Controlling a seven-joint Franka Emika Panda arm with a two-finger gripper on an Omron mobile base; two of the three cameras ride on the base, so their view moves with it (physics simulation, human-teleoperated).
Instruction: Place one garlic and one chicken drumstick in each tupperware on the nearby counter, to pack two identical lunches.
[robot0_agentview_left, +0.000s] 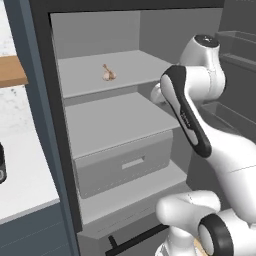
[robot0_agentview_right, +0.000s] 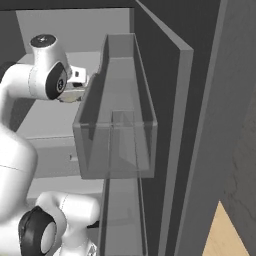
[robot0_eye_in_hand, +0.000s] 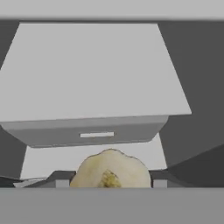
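Holding one garlic (robot0_eye_in_hand: 109, 170) pinched between my jaws at frame bottom; it is light, firm and papery, so grip across the bulb's widest part.

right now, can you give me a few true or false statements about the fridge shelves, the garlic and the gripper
1. A garlic lies on the upper shelf. True.
2. The gripper is shut on a garlic bulb. True.
3. A chicken drumstick lies on the middle shelf. False: the middle shelf shows nothing lying on it.
4. The drawer under the middle shelf is pulled fully out. False: it sits closed.
5. The garlic on the upper shelf stands in a tupperware. False: it lies directly on the shelf.
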